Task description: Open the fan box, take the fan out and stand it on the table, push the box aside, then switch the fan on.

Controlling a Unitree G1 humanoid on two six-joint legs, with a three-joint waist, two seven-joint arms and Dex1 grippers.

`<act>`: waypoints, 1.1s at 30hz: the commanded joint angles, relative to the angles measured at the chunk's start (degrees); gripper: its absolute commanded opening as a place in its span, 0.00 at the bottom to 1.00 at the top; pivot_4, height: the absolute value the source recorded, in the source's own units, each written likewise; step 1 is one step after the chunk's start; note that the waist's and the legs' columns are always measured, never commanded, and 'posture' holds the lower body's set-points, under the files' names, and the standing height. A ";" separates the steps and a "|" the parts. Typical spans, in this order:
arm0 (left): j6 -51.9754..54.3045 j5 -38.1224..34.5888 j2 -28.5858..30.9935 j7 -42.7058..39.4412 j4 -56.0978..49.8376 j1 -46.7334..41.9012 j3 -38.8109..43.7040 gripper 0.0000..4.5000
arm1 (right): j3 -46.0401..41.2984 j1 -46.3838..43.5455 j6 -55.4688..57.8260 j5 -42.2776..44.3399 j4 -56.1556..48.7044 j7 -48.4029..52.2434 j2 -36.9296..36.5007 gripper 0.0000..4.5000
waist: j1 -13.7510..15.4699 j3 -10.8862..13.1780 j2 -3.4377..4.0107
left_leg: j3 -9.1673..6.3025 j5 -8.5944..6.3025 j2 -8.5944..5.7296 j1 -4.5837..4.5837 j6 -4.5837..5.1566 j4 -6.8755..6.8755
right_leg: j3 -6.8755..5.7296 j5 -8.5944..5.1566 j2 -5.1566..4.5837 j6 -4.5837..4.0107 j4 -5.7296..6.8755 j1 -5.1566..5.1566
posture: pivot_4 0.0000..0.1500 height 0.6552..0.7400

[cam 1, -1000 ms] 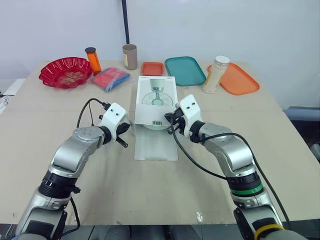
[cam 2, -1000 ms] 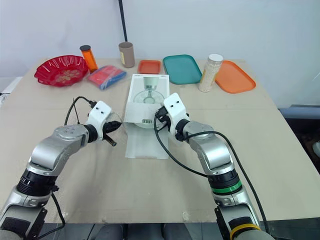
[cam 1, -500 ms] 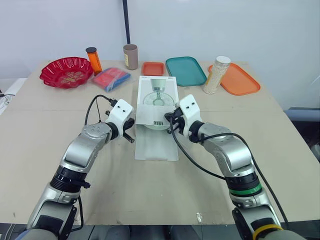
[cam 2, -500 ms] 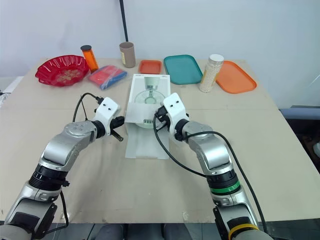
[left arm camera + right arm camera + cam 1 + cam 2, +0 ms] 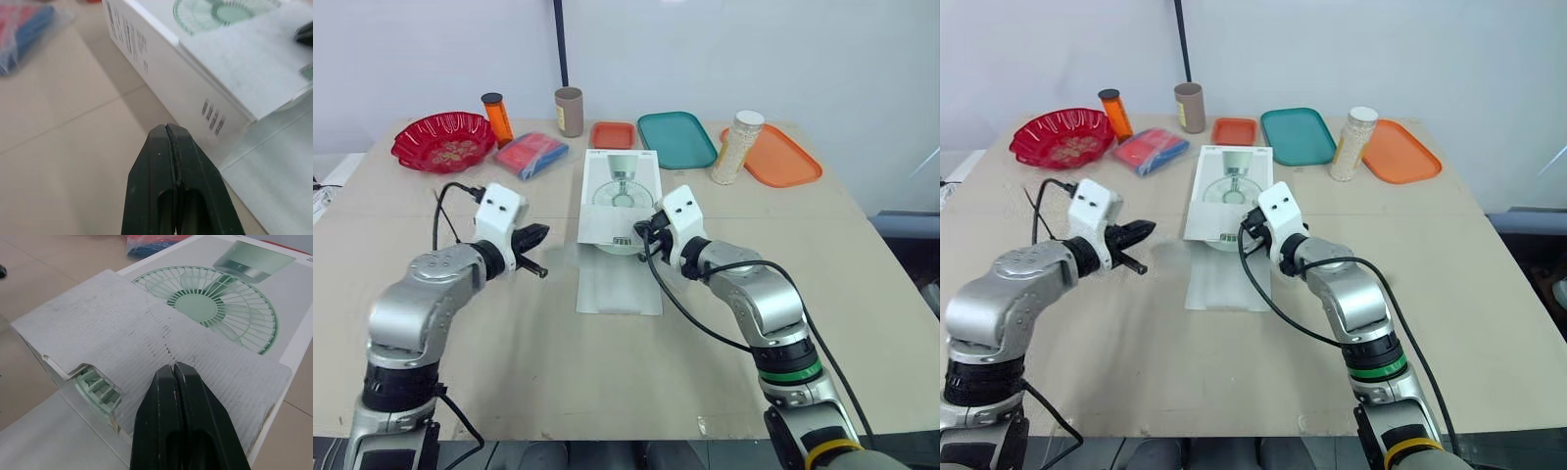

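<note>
The white fan box [image 5: 620, 191] lies flat in the middle of the table, its near end open and a long flap [image 5: 619, 284] spread on the tabletop. The pale green fan [image 5: 95, 382] peeks out of that open end. My right gripper [image 5: 641, 233] is shut, its tip [image 5: 174, 366] resting over the box's top flap at the near end. My left gripper [image 5: 540, 232] is shut on nothing and hangs above the table to the left of the box, apart from the box's side wall [image 5: 195, 73].
Along the back stand a red bowl [image 5: 442, 142], an orange bottle [image 5: 495, 117], a blue-red packet [image 5: 529, 154], a brown cup [image 5: 569, 111], a small orange tray [image 5: 612, 134], a teal tray [image 5: 676, 138], a jar [image 5: 736, 147] and an orange tray [image 5: 783, 157].
My left gripper has drawn back to the left, away from the box's near-left corner. The right gripper and the box have stayed put.
</note>
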 commanded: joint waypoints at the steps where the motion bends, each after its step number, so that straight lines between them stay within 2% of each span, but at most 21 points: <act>1: 5.78 -6.93 -1.54 -0.37 -7.22 0.25 3.75 0.00 | 1.07 1.22 1.60 -0.63 2.01 -0.03 0.23 0.00 | 0.00 -0.01 -0.01 | 0.00 0.00 0.00 0.01 0.00 0.00 | 0.00 0.00 0.00 0.00 0.00 0.00 | 1.00 1.00; 5: 16.16 -16.05 -6.10 0.79 -13.70 3.58 7.69 0.00 | 1.07 1.24 1.65 -0.66 2.10 0.13 0.26 0.00 | -0.06 -0.01 0.00 | 0.01 -0.01 0.01 0.01 -0.01 0.00 | 0.01 0.00 0.00 0.00 -0.01 0.01 | 1.00 1.00; 11: 27.38 -23.71 -13.73 4.44 -17.13 4.22 12.89 0.00 | 1.31 1.38 1.93 -0.74 1.89 0.45 -0.07 0.00 | -0.01 -0.03 -0.03 | -0.01 0.02 0.02 0.05 -0.05 0.00 | 0.00 0.01 0.03 -0.01 0.01 0.03 | 1.00 1.00; 15: 30.11 -23.18 -17.23 8.20 -17.72 5.76 15.14 0.00 | 1.40 1.43 2.00 -0.82 1.86 0.53 -0.34 0.00 | -0.02 -0.09 -0.11 | -0.02 0.01 0.01 0.11 -0.05 -0.01 | 0.00 0.00 0.03 0.01 -0.02 0.10 | 1.00 1.00; 22: 32.66 -26.22 -27.86 11.65 -19.79 8.37 19.95 0.00 | 1.54 1.60 2.13 -0.80 1.69 0.43 -0.37 0.00 | 0.03 -0.13 -0.16 | -0.01 0.02 0.01 0.14 -0.09 -0.01 | 0.02 0.01 0.02 0.00 -0.03 0.12 | 1.00 1.00; 23: 32.95 -26.86 -29.70 12.31 -19.68 9.18 20.81 0.12 | 1.62 1.60 2.02 -0.85 1.73 0.46 -0.39 0.00 | 0.04 -0.13 -0.16 | -0.01 0.02 0.01 0.14 -0.09 -0.01 | 0.01 0.01 0.02 0.00 -0.03 0.13 | 1.00 1.00; 24: 33.07 -27.36 -30.88 12.85 -19.60 9.76 21.35 0.14 | 1.68 1.59 1.93 -0.90 1.77 0.49 -0.41 0.00 | 0.05 -0.16 -0.15 | -0.01 0.02 0.01 0.14 -0.10 -0.01 | 0.01 0.01 0.02 0.01 -0.03 0.13 | 1.00 1.00; 26: 33.07 -28.27 -31.04 13.14 -18.40 9.81 22.66 0.27 | 1.72 1.61 1.86 -0.93 1.84 0.50 -0.44 0.00 | 0.05 -0.16 -0.18 | 0.00 -0.01 0.00 0.16 -0.15 -0.01 | 0.01 0.00 0.00 0.02 -0.07 0.18 | 1.00 1.00; 27: 33.07 -28.64 -31.46 13.49 -17.85 9.72 23.17 0.38 | 1.80 1.58 1.77 -0.97 1.93 0.55 -0.49 0.00 | 0.04 -0.16 -0.18 | -0.01 -0.01 0.01 0.16 -0.15 -0.01 | 0.01 0.00 0.02 0.02 -0.08 0.18 | 1.00 1.00; 33: 33.07 -30.44 -33.59 16.33 -16.57 9.82 24.26 0.82 | 1.85 1.51 1.86 -0.97 1.89 0.48 -0.50 0.00 | 0.04 -0.18 -0.20 | -0.01 -0.01 0.00 0.19 -0.17 -0.01 | 0.02 0.00 0.02 0.02 -0.09 0.21 | 1.00 1.00</act>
